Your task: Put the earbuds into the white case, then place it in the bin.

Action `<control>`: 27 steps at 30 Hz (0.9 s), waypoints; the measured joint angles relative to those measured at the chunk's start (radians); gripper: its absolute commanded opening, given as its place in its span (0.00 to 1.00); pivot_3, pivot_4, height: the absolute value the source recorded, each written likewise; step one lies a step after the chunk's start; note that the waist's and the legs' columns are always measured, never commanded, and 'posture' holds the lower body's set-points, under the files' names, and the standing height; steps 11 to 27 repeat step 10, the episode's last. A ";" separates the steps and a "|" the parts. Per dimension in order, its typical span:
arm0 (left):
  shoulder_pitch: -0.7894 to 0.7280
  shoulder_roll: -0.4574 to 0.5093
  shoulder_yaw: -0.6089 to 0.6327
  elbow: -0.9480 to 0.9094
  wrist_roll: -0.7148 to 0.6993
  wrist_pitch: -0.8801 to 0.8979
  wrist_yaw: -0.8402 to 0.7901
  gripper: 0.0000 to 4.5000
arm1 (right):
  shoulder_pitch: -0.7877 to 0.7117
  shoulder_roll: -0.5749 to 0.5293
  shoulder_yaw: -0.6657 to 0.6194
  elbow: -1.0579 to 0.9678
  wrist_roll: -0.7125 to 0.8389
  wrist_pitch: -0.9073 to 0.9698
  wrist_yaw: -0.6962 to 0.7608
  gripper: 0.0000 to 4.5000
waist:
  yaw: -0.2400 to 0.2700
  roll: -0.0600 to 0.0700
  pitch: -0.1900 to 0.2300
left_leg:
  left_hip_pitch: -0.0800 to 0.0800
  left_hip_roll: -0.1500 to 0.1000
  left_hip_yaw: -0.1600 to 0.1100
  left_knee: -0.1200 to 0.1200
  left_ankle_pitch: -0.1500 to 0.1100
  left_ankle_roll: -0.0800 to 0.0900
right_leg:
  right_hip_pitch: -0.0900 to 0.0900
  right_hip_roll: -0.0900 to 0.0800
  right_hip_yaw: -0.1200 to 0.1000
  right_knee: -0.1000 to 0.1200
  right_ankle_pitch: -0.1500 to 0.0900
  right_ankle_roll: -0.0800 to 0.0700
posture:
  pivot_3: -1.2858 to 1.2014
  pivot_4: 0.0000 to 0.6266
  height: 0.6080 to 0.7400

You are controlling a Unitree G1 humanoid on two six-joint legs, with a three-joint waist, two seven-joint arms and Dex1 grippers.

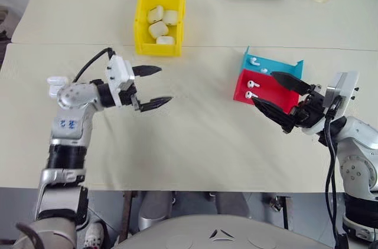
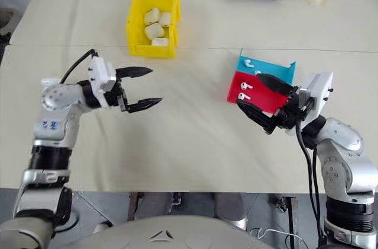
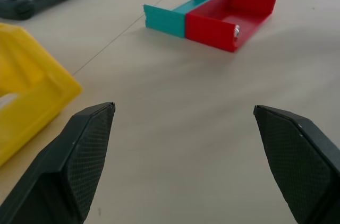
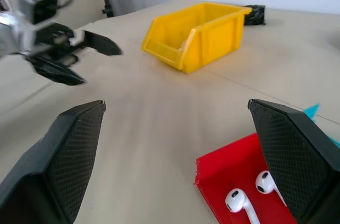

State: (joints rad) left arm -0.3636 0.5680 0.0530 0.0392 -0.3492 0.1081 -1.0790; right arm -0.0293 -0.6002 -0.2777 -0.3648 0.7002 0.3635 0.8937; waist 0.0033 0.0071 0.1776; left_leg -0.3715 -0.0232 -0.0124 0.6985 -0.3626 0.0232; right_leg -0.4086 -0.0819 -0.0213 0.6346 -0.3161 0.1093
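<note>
Both claws are hanging released over the tabletop, with loose earbuds still waiting in the trays.

You are looking at a left claw (image 1: 152, 87) with its jaws spread wide and nothing between them, hovering just short of the yellow bin (image 1: 142, 25), which is sitting toward the tabletop's far edge and already holding several white cases (image 1: 157, 29). Your right claw (image 1: 277, 95) is likewise standing open and empty over the red tray (image 1: 277, 95), beside the blue tray (image 1: 277, 66) near the right edge. The earbuds (image 1: 251, 89) are lying in both trays. Expect them to be featherlight, hard and slippery; you are probably best pinching one across the bulb, gently, so that it is not squirting out.
</note>
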 measured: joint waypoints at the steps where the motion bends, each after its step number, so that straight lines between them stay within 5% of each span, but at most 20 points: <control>1: 0.028 0.005 0.019 -0.033 -0.025 0.004 -0.008 0.99 | -0.001 -0.008 -0.001 0.010 -0.003 -0.009 0.010 1.00 | 0.004 0.000 0.000 | 0.001 0.000 -0.001 0.000 0.000 0.000 | 0.001 -0.001 0.000 0.000 0.000 0.000 | 0.52 0.24 1.00; 10: 0.139 0.027 0.139 -0.192 -0.117 0.084 0.096 0.99 | -0.004 -0.068 -0.002 0.093 -0.052 -0.092 0.156 1.00 | 0.014 0.000 0.000 | 0.000 -0.001 0.000 -0.001 -0.001 0.002 | 0.001 0.000 0.000 -0.003 0.000 0.000 | 0.52 0.24 1.00; 27: 0.139 0.027 0.139 -0.192 -0.117 0.084 0.096 0.99 | -0.004 -0.068 -0.002 0.093 -0.052 -0.092 0.156 1.00 | 0.014 0.000 0.000 | 0.000 -0.001 0.000 -0.001 -0.001 0.002 | 0.001 0.000 0.000 -0.003 0.000 0.000 | 0.52 0.24 1.00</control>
